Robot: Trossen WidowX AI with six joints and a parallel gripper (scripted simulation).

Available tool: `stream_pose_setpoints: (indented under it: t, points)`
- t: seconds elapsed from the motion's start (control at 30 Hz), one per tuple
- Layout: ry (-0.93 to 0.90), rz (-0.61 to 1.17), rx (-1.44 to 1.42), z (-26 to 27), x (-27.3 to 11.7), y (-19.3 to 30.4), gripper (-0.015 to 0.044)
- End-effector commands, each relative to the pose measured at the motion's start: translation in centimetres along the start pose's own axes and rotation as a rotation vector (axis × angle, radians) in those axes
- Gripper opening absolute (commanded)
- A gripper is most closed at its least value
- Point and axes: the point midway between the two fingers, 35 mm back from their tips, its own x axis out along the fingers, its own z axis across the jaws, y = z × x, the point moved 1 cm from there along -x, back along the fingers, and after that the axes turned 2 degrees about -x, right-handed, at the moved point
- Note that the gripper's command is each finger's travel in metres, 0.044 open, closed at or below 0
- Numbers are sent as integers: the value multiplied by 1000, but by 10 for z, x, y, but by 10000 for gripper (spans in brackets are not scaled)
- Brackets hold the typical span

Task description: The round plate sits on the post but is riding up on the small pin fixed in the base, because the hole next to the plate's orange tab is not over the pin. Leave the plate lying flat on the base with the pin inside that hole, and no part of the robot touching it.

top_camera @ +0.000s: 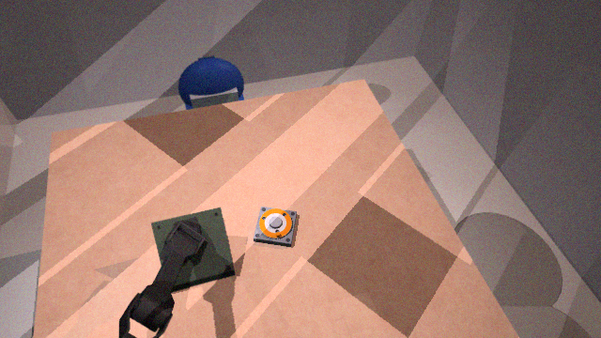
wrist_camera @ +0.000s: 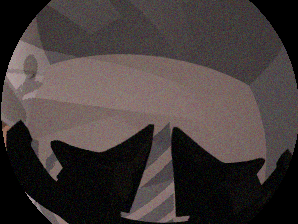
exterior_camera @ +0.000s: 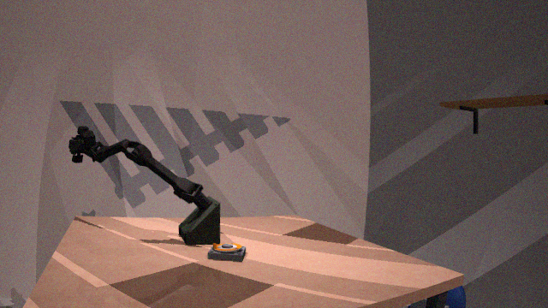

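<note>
I see the round plate (top_camera: 275,223) on its gray base (top_camera: 259,233), on the table (top_camera: 329,155), at three o'clock from my arm's stand (top_camera: 213,225). My gripper (exterior_camera: 77,151) hangs high, almost closed, holding nothing.

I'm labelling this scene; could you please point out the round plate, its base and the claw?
round plate (top_camera: 269,223): top view, orange ring.
base (top_camera: 259,238): top view, grey corner.
claw (wrist_camera: 164,137): wrist view, narrow gap between dark fingertips.
</note>
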Motion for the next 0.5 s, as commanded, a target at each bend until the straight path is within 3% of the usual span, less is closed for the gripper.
stream_pose_setpoints:
  t: [0.0, 0.33, 0.47]
  points:
    - [-149, -19, 179, 46, -23, -52, 0]
    - [-481, -82, 449, 118, -97, -160, 0]
    - [-669, -106, 594, 143, -152, -219, 0]
